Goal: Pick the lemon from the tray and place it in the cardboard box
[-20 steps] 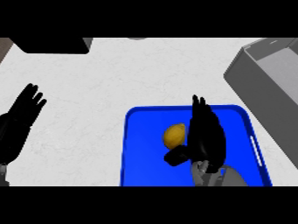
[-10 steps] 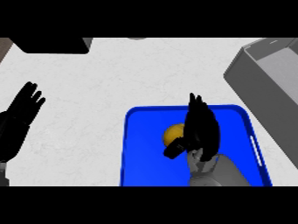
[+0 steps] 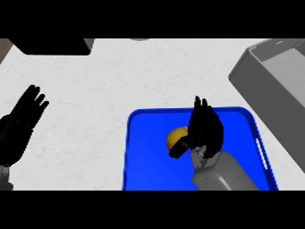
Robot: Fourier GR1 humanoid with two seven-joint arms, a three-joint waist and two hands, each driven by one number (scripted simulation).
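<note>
Status: approach complete, grasp not yet made, transfer not yet begun.

1. The right grey forearm (image 3: 224, 174) enters from the lower edge and lies over the flat blue rectangular tray (image 3: 148, 172), which sits on the pale speckled surface (image 3: 115, 76).
2. The black right hand (image 3: 204, 129) is positioned above the tray's middle. Its fingers are straight and held together, pointing away from the robot. The thumb juts out to the left, at the lower edge of the fruit. Whether the thumb touches the fruit cannot be determined.
3. The small round yellow lemon (image 3: 177, 135) lies in the tray, just beside the right hand on the thumb side and partly hidden by it. No finger is curled round it.
4. The black left hand (image 3: 16, 129) rests at the left edge of the view, spread, fingers up, well apart from the tray.
5. The grey open-topped rectangular box (image 3: 264, 105) stands beyond the tray to the right. No lemon is visible in the part of its interior that shows.
6. A dark block (image 3: 52, 46) sits at the far left edge of the surface.

Outstanding steps, as judged: close the right hand on the lemon, lift it, carry it right and away, release it into the box.
</note>
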